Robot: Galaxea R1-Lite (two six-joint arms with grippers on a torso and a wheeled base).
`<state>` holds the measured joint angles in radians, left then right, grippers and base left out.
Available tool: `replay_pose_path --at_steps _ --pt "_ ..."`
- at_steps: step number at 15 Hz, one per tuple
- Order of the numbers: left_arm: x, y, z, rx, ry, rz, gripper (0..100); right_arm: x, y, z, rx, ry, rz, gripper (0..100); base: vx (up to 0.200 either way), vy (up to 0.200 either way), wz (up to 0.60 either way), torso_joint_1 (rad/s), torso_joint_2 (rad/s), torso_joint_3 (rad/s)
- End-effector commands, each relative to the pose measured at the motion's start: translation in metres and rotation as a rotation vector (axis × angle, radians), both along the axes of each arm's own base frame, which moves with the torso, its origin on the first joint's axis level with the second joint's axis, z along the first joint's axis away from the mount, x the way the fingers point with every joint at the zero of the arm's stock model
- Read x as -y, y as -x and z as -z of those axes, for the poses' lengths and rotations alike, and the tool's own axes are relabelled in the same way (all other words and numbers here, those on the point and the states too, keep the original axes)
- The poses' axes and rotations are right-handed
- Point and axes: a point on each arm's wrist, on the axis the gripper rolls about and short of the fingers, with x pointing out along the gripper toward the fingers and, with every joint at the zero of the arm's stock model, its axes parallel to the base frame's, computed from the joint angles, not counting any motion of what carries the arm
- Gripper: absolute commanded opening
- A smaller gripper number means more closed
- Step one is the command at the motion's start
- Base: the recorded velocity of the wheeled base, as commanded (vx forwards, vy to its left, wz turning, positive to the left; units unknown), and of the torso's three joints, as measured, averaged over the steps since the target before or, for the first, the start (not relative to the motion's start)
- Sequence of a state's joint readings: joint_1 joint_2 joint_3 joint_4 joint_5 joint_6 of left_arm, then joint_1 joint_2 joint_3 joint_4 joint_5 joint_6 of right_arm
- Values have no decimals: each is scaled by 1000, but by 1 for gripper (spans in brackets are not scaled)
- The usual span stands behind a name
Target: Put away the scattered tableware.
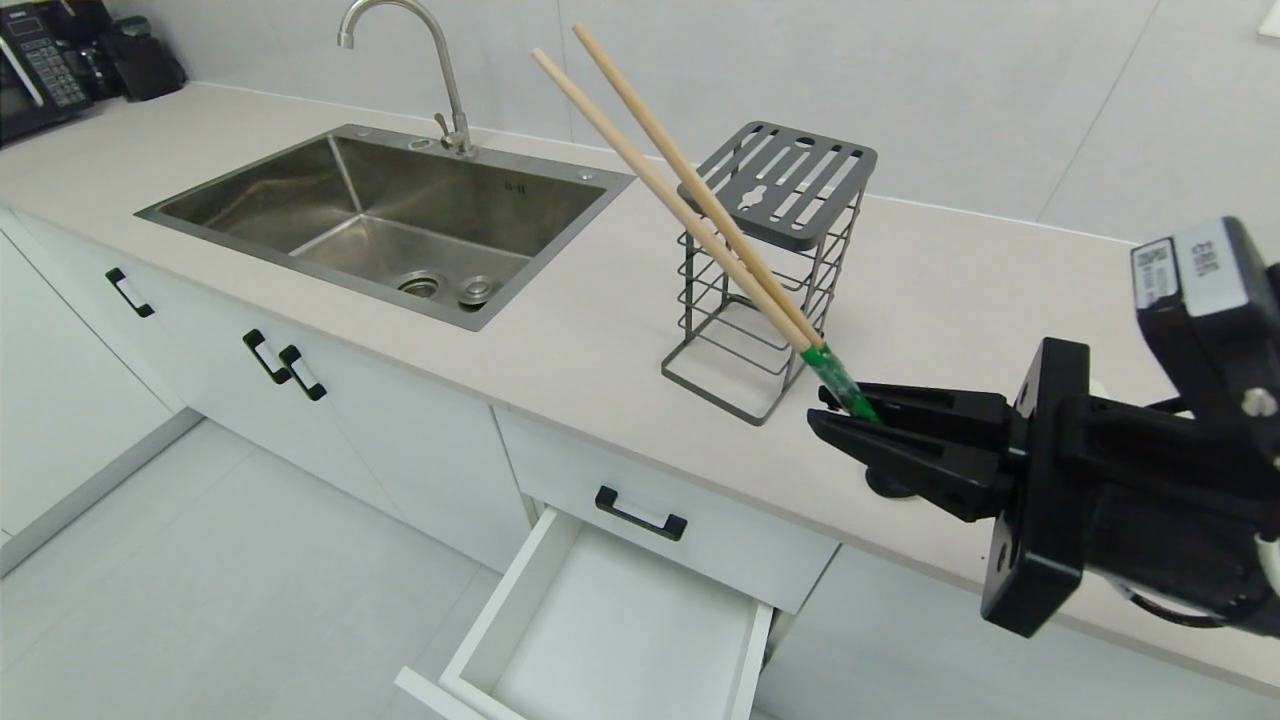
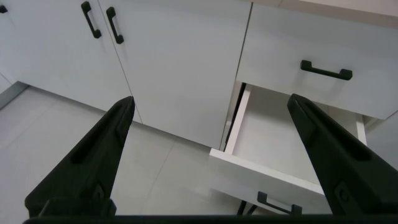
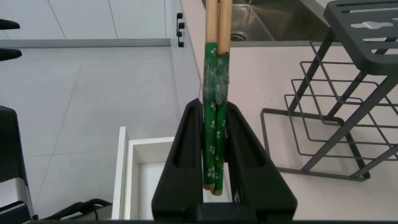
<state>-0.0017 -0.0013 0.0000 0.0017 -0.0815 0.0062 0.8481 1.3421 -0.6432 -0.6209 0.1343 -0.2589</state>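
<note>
My pair of chopsticks (image 1: 690,181) is up off the bench (image 1: 560,330), its green patterned ends pinched side by side between the fingers of my right gripper (image 1: 835,412), which is closed firmly on them. The bare wooden shafts slant up and away toward my left, spreading slightly apart at the far tips, and in the head view they cross in front of the grey wire rack (image 1: 775,180); I cannot tell whether they touch it. That rack stands upright on the bench just beyond my right gripper, its slotted plate on top. Farther to my left the steel sink (image 1: 390,215) is set into the bench, with the faucet (image 1: 440,70) behind it. Below the bench edge a white drawer (image 1: 600,620) is pulled out. My left gripper (image 2: 210,102) hangs low before the cabinet fronts near that drawer, fingers spread wide, holding nothing.
</note>
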Motion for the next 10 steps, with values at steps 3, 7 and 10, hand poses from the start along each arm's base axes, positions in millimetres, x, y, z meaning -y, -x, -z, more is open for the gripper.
replay_pose_path --at_steps 3,7,10 --pt "0 0 0 -1 0 0 100 1 1 -1 4 -4 2 0 0 0 0 0 0 0" --pt "0 0 0 -1 0 0 100 1 1 -2 6 -7 2 0 0 0 0 0 0 0" --pt "0 0 0 -1 0 0 100 2 1 -1 4 -4 5 0 0 0 0 0 0 0"
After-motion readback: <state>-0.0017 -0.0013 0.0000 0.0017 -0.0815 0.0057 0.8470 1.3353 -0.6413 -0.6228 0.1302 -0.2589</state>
